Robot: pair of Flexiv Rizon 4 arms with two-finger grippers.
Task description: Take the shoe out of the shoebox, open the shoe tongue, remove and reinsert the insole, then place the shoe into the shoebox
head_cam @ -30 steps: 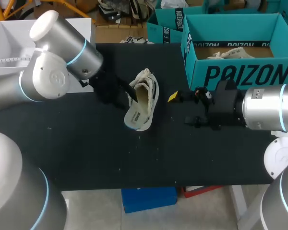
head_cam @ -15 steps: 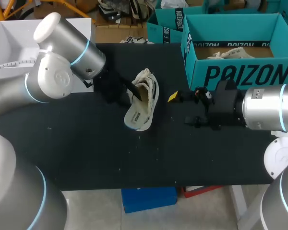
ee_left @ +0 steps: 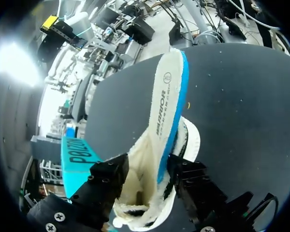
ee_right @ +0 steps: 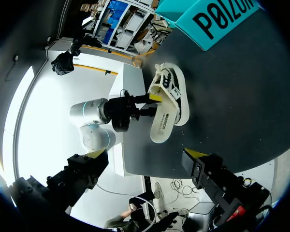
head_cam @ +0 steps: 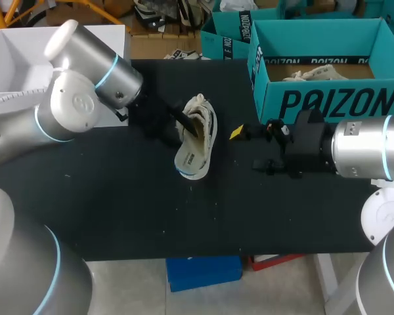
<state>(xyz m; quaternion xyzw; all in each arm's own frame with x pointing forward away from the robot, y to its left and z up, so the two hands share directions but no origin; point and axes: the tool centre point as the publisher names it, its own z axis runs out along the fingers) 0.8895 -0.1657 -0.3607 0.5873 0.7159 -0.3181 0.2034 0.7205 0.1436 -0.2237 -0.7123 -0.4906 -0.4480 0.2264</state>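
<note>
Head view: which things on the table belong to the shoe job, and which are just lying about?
Job: shoe; insole, partly out, held by left gripper; teal shoebox; right gripper, open.
Lying about: second shoe inside the shoebox.

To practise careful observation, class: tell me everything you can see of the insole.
The insole is a long cream pad with dark print on its face and a blue underside. Printed face up, it sticks partly out of the white shoe on the black table, one end pinched in the left claw.
</note>
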